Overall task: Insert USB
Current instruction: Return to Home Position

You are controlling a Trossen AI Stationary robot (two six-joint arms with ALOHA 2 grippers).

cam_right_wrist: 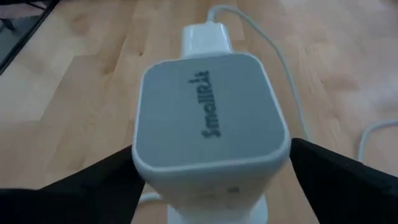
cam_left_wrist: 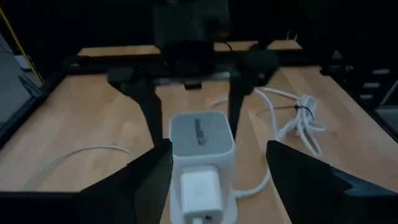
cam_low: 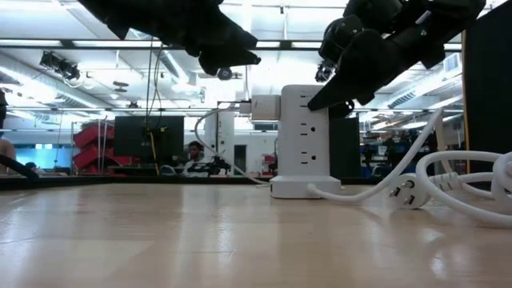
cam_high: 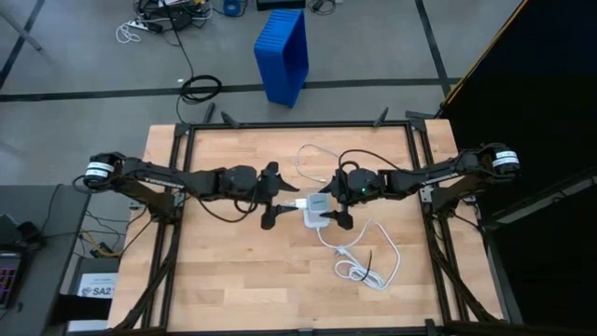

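**Both grippers open by the block**

On my left, the left gripper (cam_high: 277, 195) hangs over the middle of the table (cam_high: 215, 271). Its fingers are spread wide and hold nothing. Just past its tips I see the small white charger (cam_high: 301, 201), stuck on the side of the white block (cam_high: 317, 211). The block stands on the wood between the two grippers.

The USB (cam_high: 299, 159) is the thin white cable. It lies in a loop on the wood beyond the block, toward the far edge, and runs to the charger. I can't tell if its plug is in.

On the other side of the block is the right gripper (cam_high: 328, 202). Its fingers are spread wide too, one on each side of the block, and they pinch nothing. Nearer to me and more to the right, the thick cord (cam_high: 368, 269) lies in loose loops.
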